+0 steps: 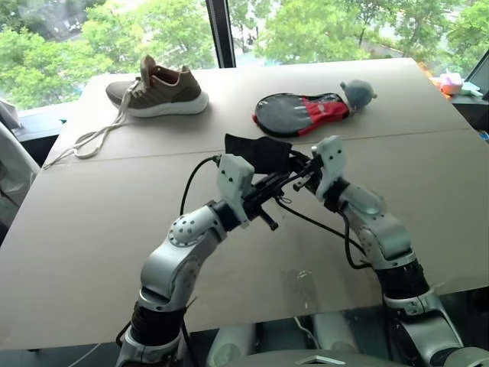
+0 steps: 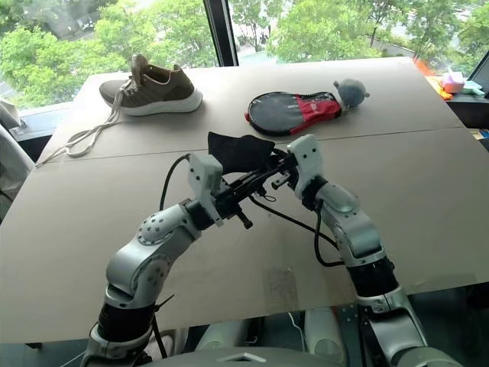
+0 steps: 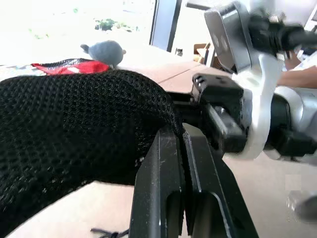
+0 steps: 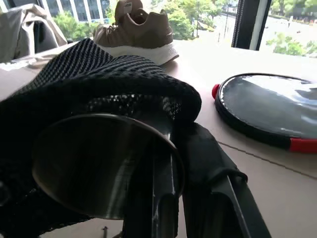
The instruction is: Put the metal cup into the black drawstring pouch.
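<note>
A tan table (image 1: 92,252) stands before wide windows (image 1: 99,30) showing sunlit green trees (image 1: 321,27).

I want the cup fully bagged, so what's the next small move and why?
Probably push the cup deeper: the right gripper holds its rim just inside the pouch, whose mouth the left gripper pinches.

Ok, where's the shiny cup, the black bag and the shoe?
metal cup (image 4: 99,163), right wrist view, on its round open mouth.
black drawstring pouch (image 1: 256,151), left eye view, middle of the fabric.
shoe (image 1: 164,92), left eye view, on its brown side.
</note>
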Robot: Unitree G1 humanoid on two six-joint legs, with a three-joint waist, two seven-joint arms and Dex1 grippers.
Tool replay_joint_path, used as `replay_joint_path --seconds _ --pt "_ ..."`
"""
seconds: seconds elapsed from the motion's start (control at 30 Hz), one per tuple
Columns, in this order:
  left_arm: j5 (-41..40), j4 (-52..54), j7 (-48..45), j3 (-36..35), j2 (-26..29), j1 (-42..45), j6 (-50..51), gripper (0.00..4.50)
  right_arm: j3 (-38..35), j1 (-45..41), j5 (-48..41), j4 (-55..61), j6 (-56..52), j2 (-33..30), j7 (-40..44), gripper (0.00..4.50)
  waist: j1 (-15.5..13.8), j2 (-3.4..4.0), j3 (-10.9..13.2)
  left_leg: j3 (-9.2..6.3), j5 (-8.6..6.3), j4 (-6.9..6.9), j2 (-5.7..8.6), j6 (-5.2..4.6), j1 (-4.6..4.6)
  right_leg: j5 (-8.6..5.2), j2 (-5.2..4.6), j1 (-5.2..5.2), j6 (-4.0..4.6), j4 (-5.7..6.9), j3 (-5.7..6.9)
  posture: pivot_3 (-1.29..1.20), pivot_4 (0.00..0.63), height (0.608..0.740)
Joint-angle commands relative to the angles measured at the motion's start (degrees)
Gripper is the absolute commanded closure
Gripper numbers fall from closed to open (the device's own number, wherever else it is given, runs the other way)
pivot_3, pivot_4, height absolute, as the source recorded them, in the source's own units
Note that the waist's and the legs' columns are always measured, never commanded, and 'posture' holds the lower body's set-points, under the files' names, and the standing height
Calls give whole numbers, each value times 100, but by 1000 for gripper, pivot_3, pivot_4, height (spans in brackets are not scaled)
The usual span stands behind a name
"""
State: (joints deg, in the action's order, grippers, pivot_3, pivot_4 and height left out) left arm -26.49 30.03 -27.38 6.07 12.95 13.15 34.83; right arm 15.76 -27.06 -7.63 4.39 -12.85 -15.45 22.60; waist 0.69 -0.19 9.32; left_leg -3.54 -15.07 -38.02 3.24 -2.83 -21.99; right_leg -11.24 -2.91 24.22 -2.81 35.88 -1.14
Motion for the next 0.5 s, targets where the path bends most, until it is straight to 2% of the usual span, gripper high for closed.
replay_joint_path --seconds 0.03,0.1,0.13,0.27,0.4,0.5 --pt "-222 335 -40 148 -66 128 20 4500 723 -351 1617 -424 1473 -600 42 4381 5 0 0 2 0 -1 1 0 1 0 0 0 0 0 -1 0 150 740" --pt "-210 343 -32 165 -63 128 30 4500 960 -503 2224 -702 2073 -915 30 4381 4 -2 1 3 1 0 1 1 0 0 1 0 0 0 -2 0 150 740" --pt "-195 350 -45 179 -45 112 26 4500 905 -501 2196 -788 2127 -895 17 4381 4 -5 1 2 1 0 1 2 0 -1 1 0 0 -1 -2 0 150 740" --pt "-93 348 -120 257 75 30 -39 4500 372 -296 1235 -780 1770 -329 203 4381 -5 -8 1 0 3 1 -6 6 0 -1 2 0 1 -1 -5 0 150 740" --pt "71 279 -262 399 275 -46 -226 4500 -465 72 -706 -192 -97 677 293 4381 -3 -9 1 0 3 2 -8 6 -1 0 -13 0 2 -2 -12 0 150 740" --pt "72 259 -295 434 307 -61 -288 4500 -958 185 -1268 112 -1374 1037 -149 4381 -9 -7 2 -6 -2 4 -9 -2 -1 1 -20 1 3 -1 -15 0 150 740"
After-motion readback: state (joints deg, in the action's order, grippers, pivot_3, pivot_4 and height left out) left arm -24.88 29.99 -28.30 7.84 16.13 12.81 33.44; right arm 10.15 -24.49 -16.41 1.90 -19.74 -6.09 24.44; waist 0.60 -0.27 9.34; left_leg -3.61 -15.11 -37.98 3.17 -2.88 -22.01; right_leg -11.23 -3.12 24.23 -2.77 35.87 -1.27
